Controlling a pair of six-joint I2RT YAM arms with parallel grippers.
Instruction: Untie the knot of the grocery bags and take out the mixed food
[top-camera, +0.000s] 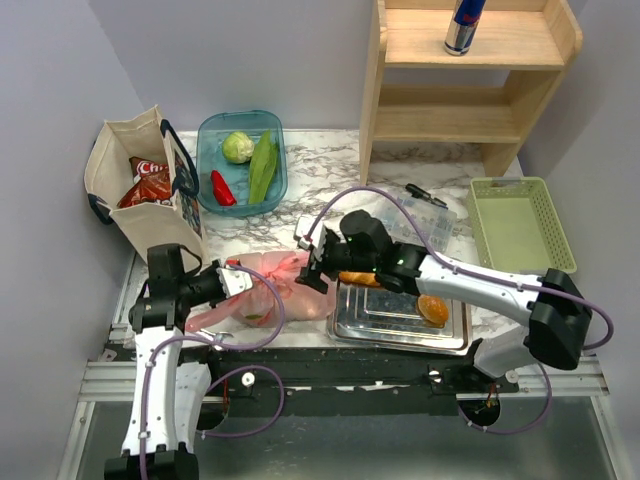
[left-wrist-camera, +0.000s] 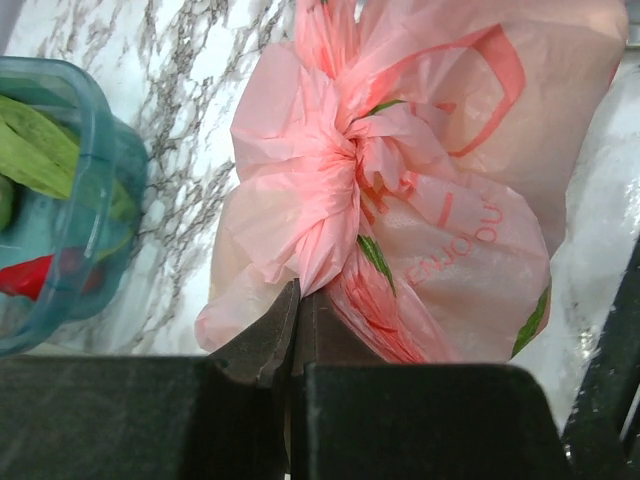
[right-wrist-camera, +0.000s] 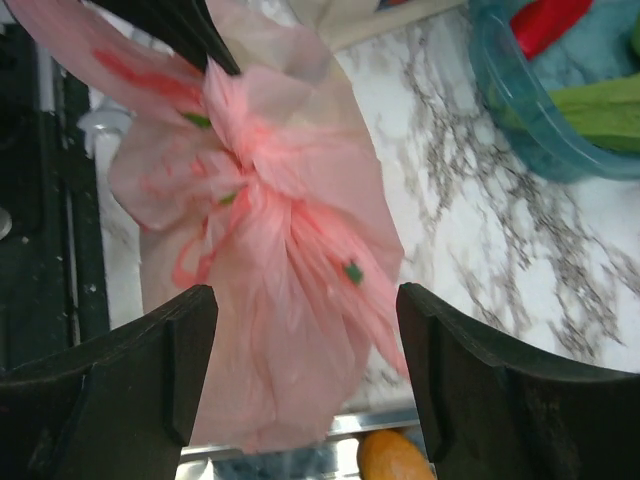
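Observation:
The pink plastic bag (top-camera: 270, 295) lies on the table's near edge between both grippers, and its knot (left-wrist-camera: 350, 150) is still tied. My left gripper (left-wrist-camera: 297, 292) is shut on a pink flap of the bag just below the knot; it also shows in the top view (top-camera: 240, 279). My right gripper (right-wrist-camera: 305, 350) is open, its fingers either side of a hanging pink fold below the knot (right-wrist-camera: 245, 165), not touching it. The beige canvas tote (top-camera: 130, 150) stands at the far left with red chip bags (top-camera: 148, 183) inside. The pink bag's contents are hidden.
A blue tub (top-camera: 243, 120) behind the bag holds a green cabbage, a red pepper and a long green vegetable. A metal tray (top-camera: 400, 325) with a bun (top-camera: 432, 308) lies under my right arm. A green basket (top-camera: 520, 222), a wooden shelf (top-camera: 470, 70) and a black pen (top-camera: 426, 195) are at the right.

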